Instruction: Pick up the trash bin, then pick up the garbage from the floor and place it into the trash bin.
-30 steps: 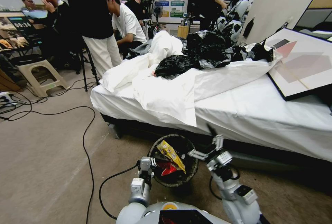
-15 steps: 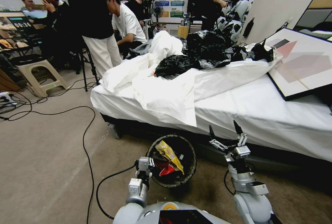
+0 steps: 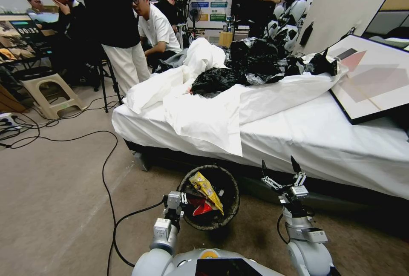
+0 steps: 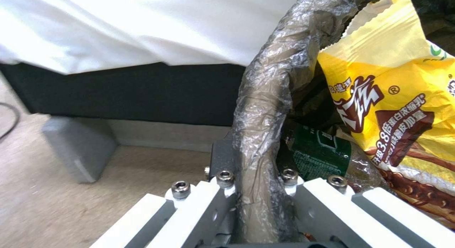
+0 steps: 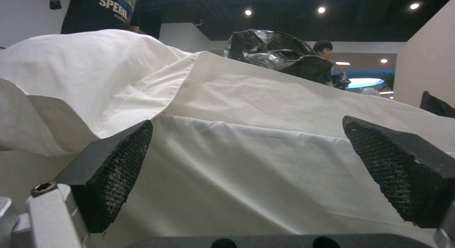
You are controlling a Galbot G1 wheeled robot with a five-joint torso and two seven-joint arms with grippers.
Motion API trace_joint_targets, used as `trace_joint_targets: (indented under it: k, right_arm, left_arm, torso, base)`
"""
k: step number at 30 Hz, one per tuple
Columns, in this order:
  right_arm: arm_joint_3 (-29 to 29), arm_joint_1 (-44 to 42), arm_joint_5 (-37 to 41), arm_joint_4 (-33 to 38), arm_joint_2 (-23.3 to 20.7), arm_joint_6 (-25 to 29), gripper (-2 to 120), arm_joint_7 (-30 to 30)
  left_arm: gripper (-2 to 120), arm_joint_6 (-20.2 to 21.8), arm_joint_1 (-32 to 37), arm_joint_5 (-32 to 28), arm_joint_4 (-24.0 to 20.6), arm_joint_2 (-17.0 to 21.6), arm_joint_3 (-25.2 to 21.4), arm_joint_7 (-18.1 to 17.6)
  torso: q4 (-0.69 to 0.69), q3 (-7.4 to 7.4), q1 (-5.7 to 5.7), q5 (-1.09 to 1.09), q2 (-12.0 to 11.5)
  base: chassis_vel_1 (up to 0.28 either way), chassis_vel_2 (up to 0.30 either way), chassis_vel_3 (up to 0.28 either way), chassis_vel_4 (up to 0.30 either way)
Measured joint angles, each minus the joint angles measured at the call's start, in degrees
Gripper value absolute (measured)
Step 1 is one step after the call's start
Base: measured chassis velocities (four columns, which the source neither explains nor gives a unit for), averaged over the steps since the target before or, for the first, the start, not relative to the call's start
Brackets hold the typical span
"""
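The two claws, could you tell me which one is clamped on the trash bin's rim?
The left claw: it is shut on the bag-wrapped rim of the trash bin. The right claw stands open and empty beside the bin, facing the white bed sheet.

Before you: trash bin [image 3: 228,212] with yellow snack wrapper [image 3: 206,188], left gripper [image 3: 182,201] at its rim, right gripper [image 3: 279,167] spread beside the bed [image 3: 324,139].

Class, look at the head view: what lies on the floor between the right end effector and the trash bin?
In the head view the stretch between the right end effector, open and empty, and the trash bin is bare carpet at the bed's dark base. The left end effector grips the bin's rim.
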Motion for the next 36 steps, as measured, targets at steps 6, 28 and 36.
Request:
trace_joint_targets:
  k: [6, 28, 36]
  right_arm:
    - [0.04, 0.30, -0.01, -0.43, -0.12, 0.11, 100, -0.07]
    - [0.05, 0.78, 0.01, -1.38, -0.11, 0.38, 100, -1.12]
    - [-0.45, 0.67, -0.10, -2.06, 0.10, 0.72, 100, -1.90]
  left_arm:
    - [0, 0.04, -0.15, 0.00, 0.00, 0.00, 0.01, 0.04]
    - [0, 0.05, -0.09, -0.01, 0.15, 0.07, -0.12, 0.14]
    - [0, -0.04, 0.26, 0.33, 0.06, -0.28, 0.08, 0.22]
  torso:
    - [0.01, 0.00, 0.00, 0.00, 0.00]
    - [0.01, 0.00, 0.00, 0.00, 0.00]
    - [0.01, 0.00, 0.01, 0.00, 0.00]
  base:
    - [0.077, 0.068, 0.068, 0.063]
    - [0.109, 0.117, 0.114, 0.106]
    - [0.124, 0.128, 0.120, 0.119]
